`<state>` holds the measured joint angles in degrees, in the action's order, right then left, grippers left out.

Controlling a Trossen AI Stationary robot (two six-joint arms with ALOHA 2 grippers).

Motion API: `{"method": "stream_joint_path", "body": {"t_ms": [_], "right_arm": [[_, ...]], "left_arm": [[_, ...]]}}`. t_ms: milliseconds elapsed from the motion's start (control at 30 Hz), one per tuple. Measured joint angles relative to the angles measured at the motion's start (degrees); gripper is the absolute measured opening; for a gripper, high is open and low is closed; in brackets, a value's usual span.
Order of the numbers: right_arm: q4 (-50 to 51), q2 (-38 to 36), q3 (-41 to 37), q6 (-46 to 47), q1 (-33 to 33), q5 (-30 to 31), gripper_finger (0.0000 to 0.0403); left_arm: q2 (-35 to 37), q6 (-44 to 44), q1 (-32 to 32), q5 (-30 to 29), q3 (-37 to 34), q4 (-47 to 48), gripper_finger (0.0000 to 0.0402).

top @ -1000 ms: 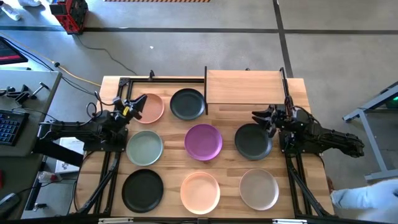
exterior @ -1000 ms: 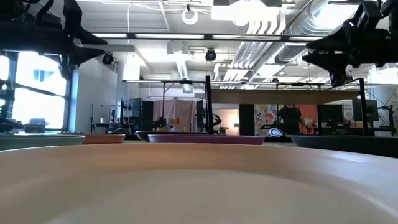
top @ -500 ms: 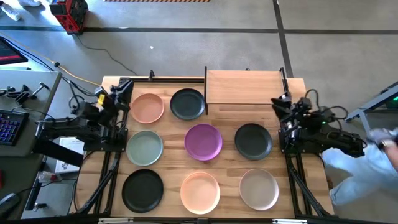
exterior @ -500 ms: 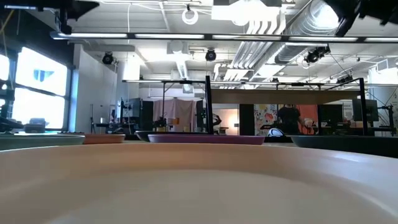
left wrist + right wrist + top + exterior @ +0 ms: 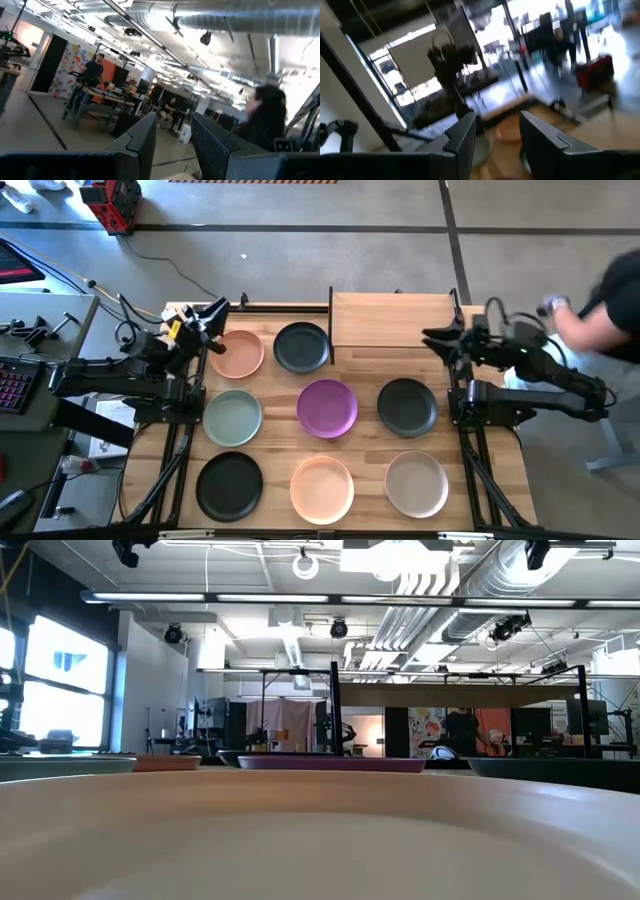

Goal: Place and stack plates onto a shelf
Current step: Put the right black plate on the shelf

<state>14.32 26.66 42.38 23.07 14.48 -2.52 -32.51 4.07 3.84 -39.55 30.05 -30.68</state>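
Observation:
Several plates lie flat on the wooden table in the high view: peach (image 5: pixel 236 353), black (image 5: pixel 302 347), sage green (image 5: pixel 232 417), purple (image 5: pixel 327 407), dark grey (image 5: pixel 407 406), black (image 5: pixel 229 485), peach (image 5: pixel 321 488) and beige (image 5: pixel 416 483). The shelf (image 5: pixel 395 320), a light-wood board on black posts, stands at the far right and carries nothing. My left gripper (image 5: pixel 215 310) hovers open, high over the far left corner beside the far peach plate. My right gripper (image 5: pixel 435 338) hovers open over the shelf's near edge. Both wrist views look out level into the room.
Black frame rails (image 5: pixel 180 450) run along both sides of the table, and a black post (image 5: pixel 331 325) stands at the shelf's left edge. A person (image 5: pixel 610 290) is close to the table's right side. The near peach plate's rim (image 5: pixel 320 830) fills the low view's foreground.
Both grippers have risen and drawn back toward the far edge, climbing out of the low view. The left one left the far peach plate for the far left corner; the right one left the dark grey plate for the shelf's near edge. A person has moved along the right side.

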Motion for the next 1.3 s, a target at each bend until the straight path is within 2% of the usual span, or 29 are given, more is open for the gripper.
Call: {"method": "stream_joint_path", "body": {"t_ms": [233, 467, 767, 1000, 1300], "right_arm": [[15.2, 13.0, 6.2, 8.5, 0.0, -8.2, 0.0140], [18.1, 23.6, 6.6, 15.9, -2.6, -11.1, 0.0140], [18.3, 34.3, 6.6, 24.6, -9.9, -10.3, 0.0140], [19.6, 41.5, 6.6, 26.5, -15.1, -9.7, 0.0140], [22.4, 49.2, 6.5, 29.9, -19.7, -3.4, 0.0140]], "left_arm": [[-2.4, -1.2, 0.0, -2.6, 0.1, 1.7, 0.0113], [-2.9, 1.9, 0.0, -3.0, 0.1, 6.3, 0.0113], [-2.9, 6.0, 0.0, -3.0, 0.1, 11.6, 0.0113], [-2.9, 6.3, 0.0, -3.1, 0.1, 13.0, 0.0113], [-2.9, 9.1, 0.0, -3.1, 0.1, 13.5, 0.0113]]}}
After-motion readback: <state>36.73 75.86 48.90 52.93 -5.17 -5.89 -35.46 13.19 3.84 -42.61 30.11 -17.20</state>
